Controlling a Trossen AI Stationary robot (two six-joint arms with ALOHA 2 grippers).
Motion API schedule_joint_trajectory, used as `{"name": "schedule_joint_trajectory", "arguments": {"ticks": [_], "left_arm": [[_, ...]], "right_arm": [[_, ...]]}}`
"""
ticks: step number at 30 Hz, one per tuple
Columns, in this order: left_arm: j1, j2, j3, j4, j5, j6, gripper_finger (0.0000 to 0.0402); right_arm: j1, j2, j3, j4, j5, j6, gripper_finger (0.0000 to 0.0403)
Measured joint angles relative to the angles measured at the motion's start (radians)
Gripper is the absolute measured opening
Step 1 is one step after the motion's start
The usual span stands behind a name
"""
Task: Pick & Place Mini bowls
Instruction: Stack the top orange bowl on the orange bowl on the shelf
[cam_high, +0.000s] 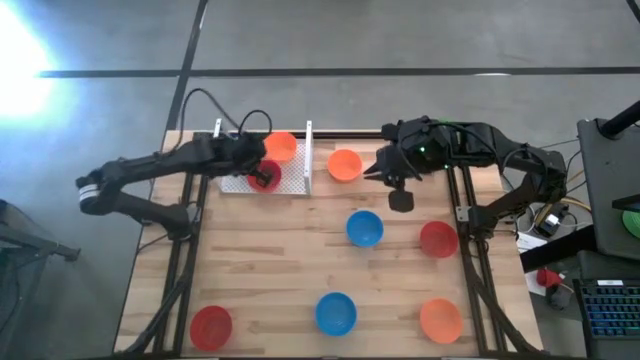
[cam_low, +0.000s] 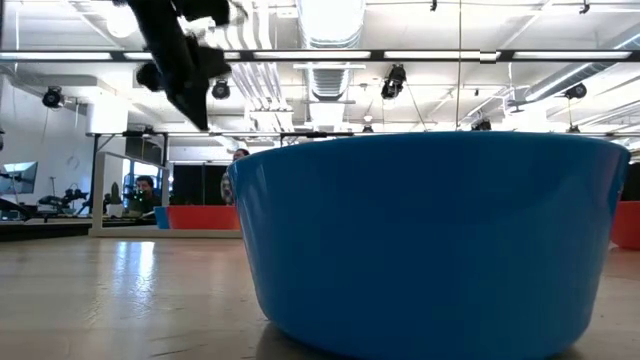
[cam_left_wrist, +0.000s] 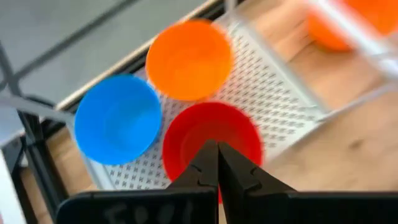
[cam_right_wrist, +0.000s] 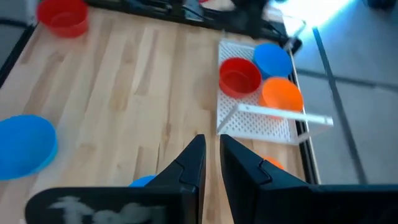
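A white perforated tray (cam_high: 240, 183) stands at the table's far left. Three mini bowls rest on their bases in it: blue (cam_left_wrist: 118, 118), orange (cam_left_wrist: 189, 59) and red (cam_left_wrist: 211, 134). In the high view my left arm hides the blue one. My left gripper (cam_left_wrist: 217, 155) is shut and hovers well above the red bowl (cam_high: 270, 172). In the right wrist view that bowl's (cam_right_wrist: 239, 74) whole rim shows free. My right gripper (cam_high: 400, 197) is shut to a narrow slit and hangs over bare table beside a loose orange bowl (cam_high: 344, 164).
Loose bowls sit on the wooden table: orange, blue (cam_high: 364, 228), red (cam_high: 438, 239), red (cam_high: 211, 326), blue (cam_high: 336, 312) and orange (cam_high: 440, 320). The near blue bowl (cam_low: 430, 240) fills the low view. The tray has a raised right rail (cam_high: 309, 150). A person (cam_low: 145, 190) shows far behind.
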Motion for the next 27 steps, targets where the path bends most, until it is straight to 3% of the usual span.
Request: {"name": "schedule_joint_trajectory", "arguments": {"ticks": [7,14,18,27], "left_arm": [[-0.199,-0.143,0.000,0.040,-0.035,0.005,0.0000],[-0.361,-0.200,0.000,0.119,-0.139,0.003,0.0000],[-0.401,-0.206,0.000,0.134,-0.158,0.002,0.0000],[-0.407,-0.205,-0.001,0.154,-0.164,0.003,0.0000]], "right_arm": [[-0.128,0.000,-0.094,0.000,0.002,0.234,0.0043],[-0.261,0.000,-0.219,0.053,-0.002,0.449,0.0043],[-0.312,0.000,-0.287,0.081,-0.002,0.567,0.0043],[-0.394,0.002,-0.411,0.210,-0.003,0.631,0.0043]]}}
